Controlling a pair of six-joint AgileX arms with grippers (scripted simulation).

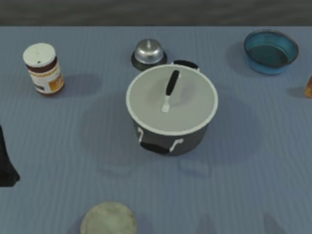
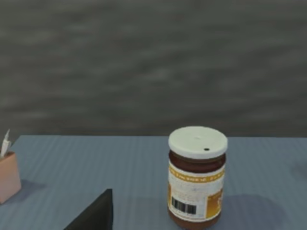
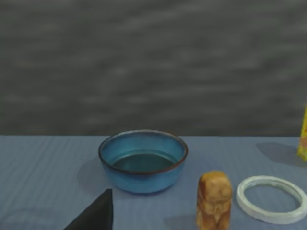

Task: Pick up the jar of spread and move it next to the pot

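Note:
The jar of spread (image 1: 43, 68) stands upright at the table's far left, with a white lid, dark brown contents and a white-and-orange label. In the left wrist view the jar (image 2: 196, 178) is close ahead, untouched. The pot (image 1: 171, 108) sits mid-table, dark grey with a pale grey lid and a black-and-white lid handle. My left arm (image 1: 6, 168) shows at the left edge, nearer than the jar. Only a dark corner of my left gripper (image 2: 96, 215) is visible. My right gripper (image 3: 96, 215) likewise shows one dark corner, facing the blue bowl; that arm is outside the top view.
A silver bell (image 1: 148, 52) stands just behind the pot. A blue bowl (image 1: 270, 51) is at the far right, with a tan figurine (image 3: 214, 199) and a white ring (image 3: 272, 199) near it. A pale round disc (image 1: 108, 220) lies at the front edge. A pink holder (image 2: 8, 176) stands left of the jar.

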